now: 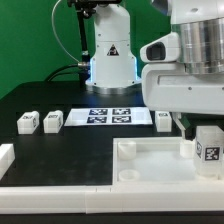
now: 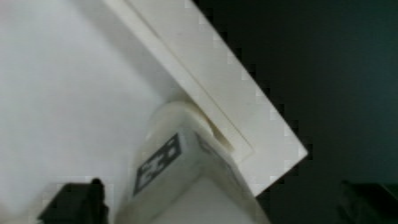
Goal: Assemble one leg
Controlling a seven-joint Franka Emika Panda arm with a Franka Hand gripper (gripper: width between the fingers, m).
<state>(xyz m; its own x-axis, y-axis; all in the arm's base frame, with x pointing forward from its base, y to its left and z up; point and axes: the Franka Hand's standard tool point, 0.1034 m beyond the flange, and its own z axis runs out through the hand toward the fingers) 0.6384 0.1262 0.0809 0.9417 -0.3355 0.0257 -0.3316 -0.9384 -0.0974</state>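
Note:
One leg (image 1: 207, 148), a small white block with a black-and-white tag, stands upright in the corner of the white tray (image 1: 150, 168) on the exterior view's right. My gripper (image 1: 204, 124) hangs just above it. In the wrist view the same leg (image 2: 171, 160) sits against the tray's rim (image 2: 214, 90). It lies between my gripper's (image 2: 221, 206) dark fingertips (image 2: 75, 202), which stand wide apart and clear of its sides. The gripper is open and holds nothing.
Two more legs (image 1: 27, 122) (image 1: 52, 121) lie on the black table at the exterior view's left, and a third (image 1: 165, 120) sits behind the tray. The marker board (image 1: 110, 116) lies between them. The robot's base (image 1: 110, 55) stands at the back.

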